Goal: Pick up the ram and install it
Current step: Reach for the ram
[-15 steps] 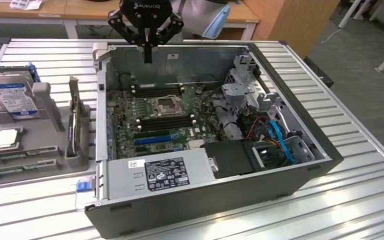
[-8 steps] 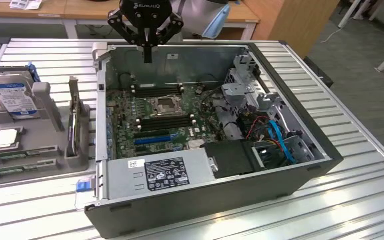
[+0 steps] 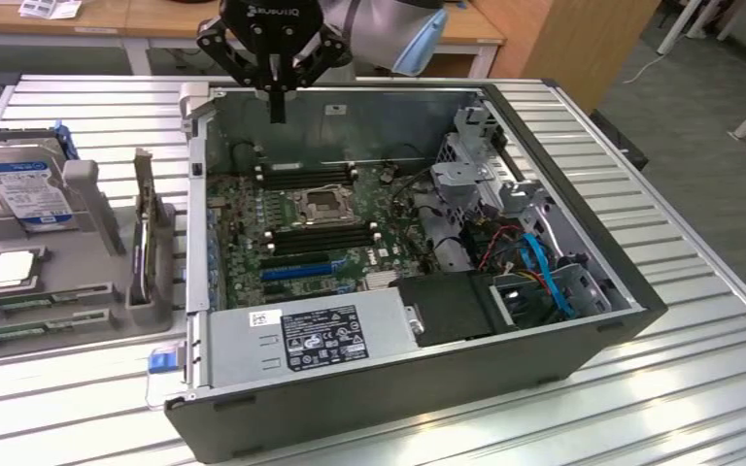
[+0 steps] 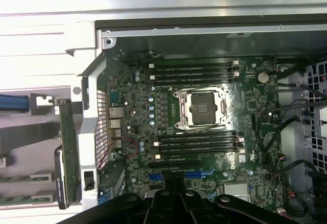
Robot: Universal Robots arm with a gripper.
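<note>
Two ram sticks [image 3: 34,302], thin and green, lie flat in the grey holder tray [image 3: 55,345] at the exterior view's left, outside the computer case; the wrist view catches them [image 4: 24,178] at its edge. My gripper [image 3: 276,112] hangs above the far part of the open case [image 3: 387,388], over the motherboard [image 3: 315,209], well away from the ram. Its fingers are shut together with nothing visible between them. In the wrist view the gripper [image 4: 174,185] points at the board's black memory slots [image 4: 196,145], which flank the empty CPU socket [image 4: 200,107].
The tray also carries a blue-labelled hard drive [image 3: 20,189], a square silver CPU chip [image 3: 11,268] and an upright card [image 3: 151,243]. Inside the case are a power supply [image 3: 315,340], drive cage [image 3: 477,165] and blue and red cables [image 3: 535,257]. The case walls stand around the board.
</note>
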